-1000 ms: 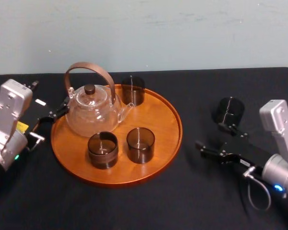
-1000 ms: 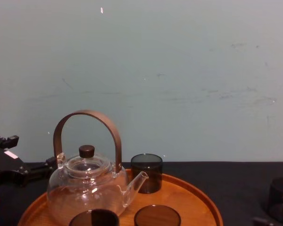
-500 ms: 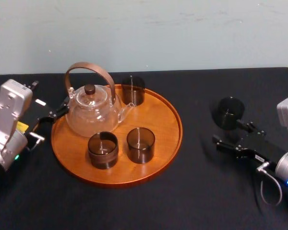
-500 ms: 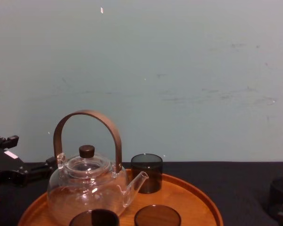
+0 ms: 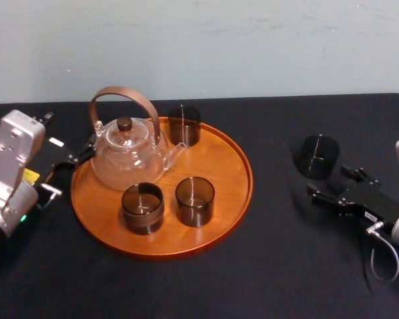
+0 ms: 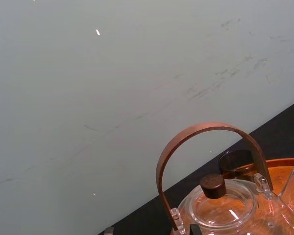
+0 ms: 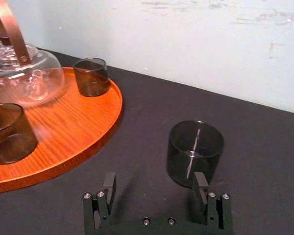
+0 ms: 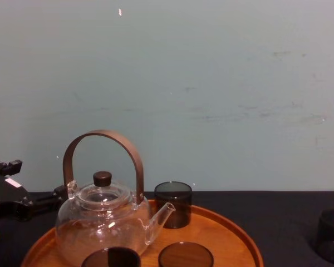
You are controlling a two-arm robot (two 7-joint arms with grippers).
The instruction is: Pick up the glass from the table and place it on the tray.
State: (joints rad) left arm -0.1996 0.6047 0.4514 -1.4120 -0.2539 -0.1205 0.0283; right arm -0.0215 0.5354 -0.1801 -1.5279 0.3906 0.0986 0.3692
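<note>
Glossy smoky dark glass tumbler [image 7: 194, 152] just ahead of right gripper's [image 7: 154, 183] matt black fingers [image 7: 200, 185]; grained round orange-brown wooden tray [image 7: 83, 122].

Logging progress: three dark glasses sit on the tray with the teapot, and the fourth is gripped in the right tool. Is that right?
Not quite. The fourth glass is not gripped: it stands free on the black table, with the right tool open just short of it, as the right wrist view shows. The left tool sits parked beside the tray. The rest holds.
</note>
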